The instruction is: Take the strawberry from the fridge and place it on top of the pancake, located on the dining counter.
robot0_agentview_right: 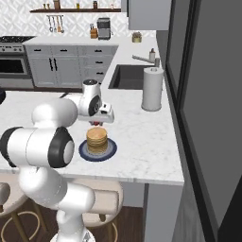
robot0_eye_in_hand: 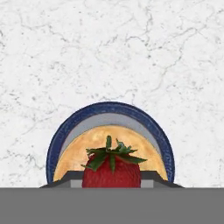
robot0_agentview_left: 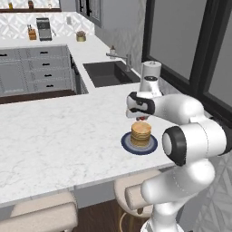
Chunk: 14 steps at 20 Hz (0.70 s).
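Red strawberry (robot0_eye_in_hand: pixel 111 171), green leafy cap, apparently whole.

Both base views look forward and down from behind the arm, left and right, sharing the dining counter (robot0_agentview_left: pixel 54 136) and the plated pancake (robot0_agentview_right: pixel 97 137). Hand view looks straight down, close above the plate (robot0_eye_in_hand: pixel 109 109).

— What do we have on the tabletop (robot0_agentview_left: pixel 54 136)?

— We see white marble with grey veining. A blue-rimmed plate (robot0_agentview_left: pixel 127 144) sits near its front edge, carrying the pancake (robot0_agentview_left: pixel 141 132) stack.

— Anything else?

— We spot a white paper towel roll (robot0_agentview_right: pixel 152 88) standing upright by the sink (robot0_agentview_right: pixel 127 78).
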### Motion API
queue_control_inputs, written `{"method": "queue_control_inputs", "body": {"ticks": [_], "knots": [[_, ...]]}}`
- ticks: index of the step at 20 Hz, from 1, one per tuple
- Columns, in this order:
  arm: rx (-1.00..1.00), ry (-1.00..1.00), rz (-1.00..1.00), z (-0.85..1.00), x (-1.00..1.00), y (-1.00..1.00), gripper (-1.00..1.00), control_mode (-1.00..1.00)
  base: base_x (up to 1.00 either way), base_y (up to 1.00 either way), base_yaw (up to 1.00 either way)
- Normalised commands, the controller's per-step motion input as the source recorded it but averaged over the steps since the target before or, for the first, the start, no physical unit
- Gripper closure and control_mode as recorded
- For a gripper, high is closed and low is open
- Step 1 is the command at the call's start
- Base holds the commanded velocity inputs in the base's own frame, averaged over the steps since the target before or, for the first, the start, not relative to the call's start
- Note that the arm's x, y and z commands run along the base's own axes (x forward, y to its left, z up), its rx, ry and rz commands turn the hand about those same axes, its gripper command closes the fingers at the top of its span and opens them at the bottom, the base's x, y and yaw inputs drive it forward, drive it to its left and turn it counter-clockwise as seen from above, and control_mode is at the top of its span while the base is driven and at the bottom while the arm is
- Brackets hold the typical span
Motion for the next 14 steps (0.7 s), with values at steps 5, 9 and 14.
{"method": "queue_control_inputs", "body": {"ticks": [5,9,14], "knots": [[-0.03,0.07,0.05,-0.08,-0.19,0.0,1.0,-1.0,0.0,0.0,0.0],[-0.05,0.0,0.05,-0.08,-0.36,0.02,1.0,-1.0,0.0,0.0,0.0],[-0.02,0.0,0.06,-0.2,-0.3,0.0,1.0,-1.0,0.0,0.0,0.0]]}}
